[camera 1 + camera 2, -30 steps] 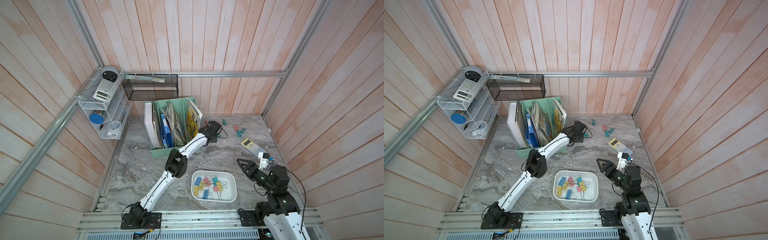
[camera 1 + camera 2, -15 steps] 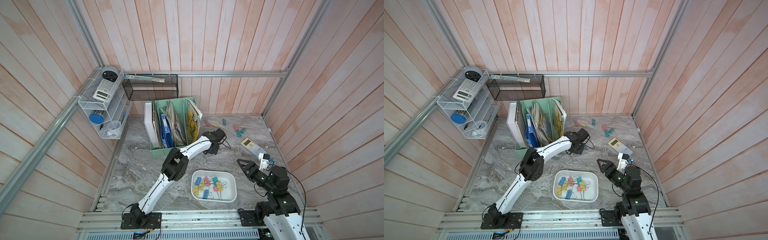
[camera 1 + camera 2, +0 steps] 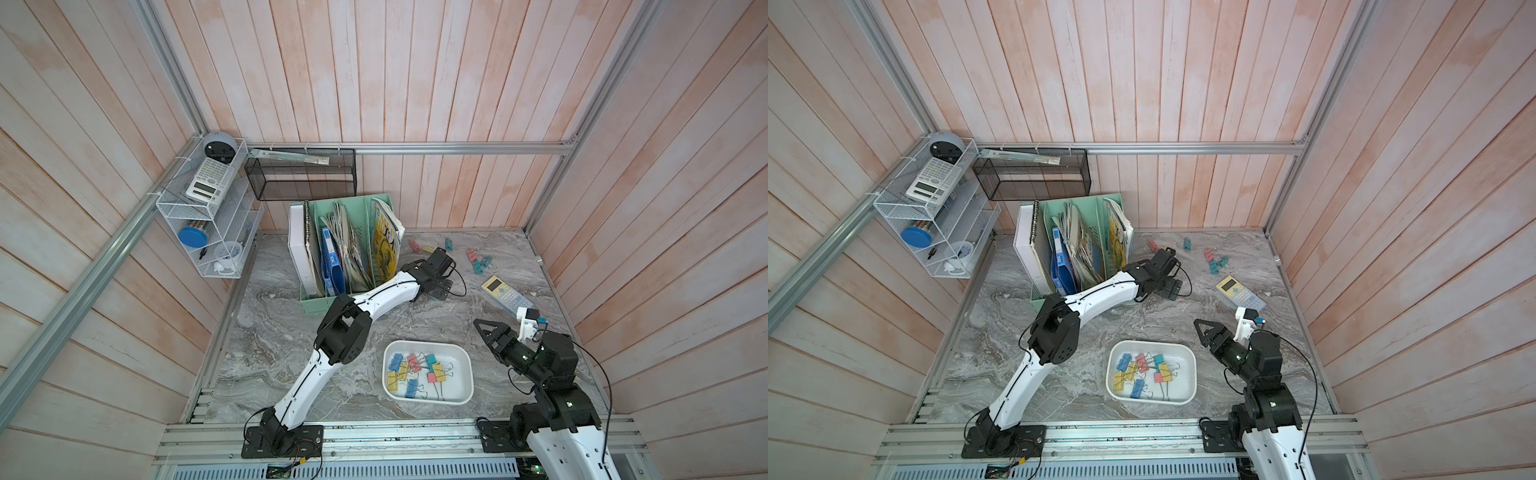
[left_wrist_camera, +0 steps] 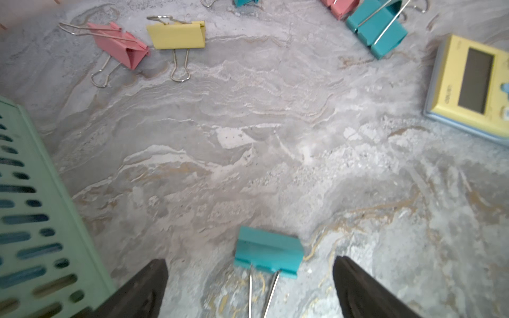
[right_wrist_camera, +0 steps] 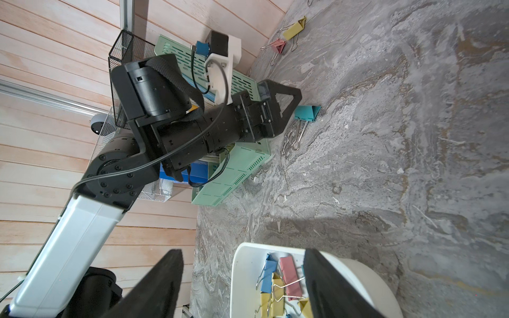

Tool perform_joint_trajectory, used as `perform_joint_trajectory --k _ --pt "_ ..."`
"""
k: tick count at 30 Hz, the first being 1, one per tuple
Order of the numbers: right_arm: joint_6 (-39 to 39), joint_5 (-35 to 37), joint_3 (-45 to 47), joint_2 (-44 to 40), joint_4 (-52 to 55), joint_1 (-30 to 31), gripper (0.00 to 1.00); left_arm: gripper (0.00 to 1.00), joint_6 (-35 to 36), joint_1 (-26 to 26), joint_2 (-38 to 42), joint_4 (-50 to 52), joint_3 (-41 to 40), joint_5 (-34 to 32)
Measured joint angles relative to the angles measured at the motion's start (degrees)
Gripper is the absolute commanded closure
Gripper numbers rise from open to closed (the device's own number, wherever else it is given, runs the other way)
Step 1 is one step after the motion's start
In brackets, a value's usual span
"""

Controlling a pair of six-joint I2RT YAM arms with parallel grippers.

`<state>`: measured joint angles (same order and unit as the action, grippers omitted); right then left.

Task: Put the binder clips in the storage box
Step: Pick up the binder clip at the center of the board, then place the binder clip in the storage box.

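Nearest, the right gripper [image 3: 482, 328] hangs beside the storage box [image 3: 428, 343], jaws well apart and holding nothing; binder clips [image 3: 415, 368] lie inside it. Farther, the left gripper [image 3: 441, 290] has its jaws wide, with a teal clip [image 4: 268, 253] lying ungripped between them on bare table [image 4: 275, 165]. The file holder [image 4: 33, 220] is close beside, and loose clips [image 4: 176, 34] lie beyond.

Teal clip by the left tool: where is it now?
Left wrist view: the teal clip lies on the table between the fingers of the open left tool, just right of the file holder.

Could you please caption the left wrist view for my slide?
Open left gripper straddling a teal binder clip on the tabletop.
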<state>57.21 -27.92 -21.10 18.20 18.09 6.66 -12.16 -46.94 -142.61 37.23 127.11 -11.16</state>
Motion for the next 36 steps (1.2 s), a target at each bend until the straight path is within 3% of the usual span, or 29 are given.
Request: perform_joint_trajectory --k 2,6,11,14,23,32,36 --pt "-0.07 0.00 0.00 0.48 0.00 0.00 0.25 0.05 0.61 0.00 -2.97 0.61 3.06 -0.11" --pt "-0.17 0.02 0.00 1.05 -0.02 0.00 0.25 0.25 0.63 0.00 -6.19 2.16 3.91 0.17" --pt "-0.22 0.46 0.02 1.18 -0.09 -0.02 0.25 0.57 -0.33 0.00 -5.40 -0.26 1.42 0.85" --pt "-0.33 0.87 0.09 1.57 -0.09 -0.02 0.25 0.69 -0.87 -0.02 -4.13 -1.73 -0.98 1.33" --pt "-4.02 3.65 -0.74 4.66 2.25 -0.02 0.25 0.71 -3.87 -0.50 6.95 -4.57 -14.75 5.73" --pt "-8.02 4.79 -8.85 19.54 3.50 -0.02 0.24 0.71 -6.97 -2.05 34.32 -8.48 -29.77 6.25" --pt "-8.33 5.11 -11.37 25.77 2.78 -0.07 0.24 0.71 -7.61 -6.05 46.62 -10.03 -40.30 6.38"
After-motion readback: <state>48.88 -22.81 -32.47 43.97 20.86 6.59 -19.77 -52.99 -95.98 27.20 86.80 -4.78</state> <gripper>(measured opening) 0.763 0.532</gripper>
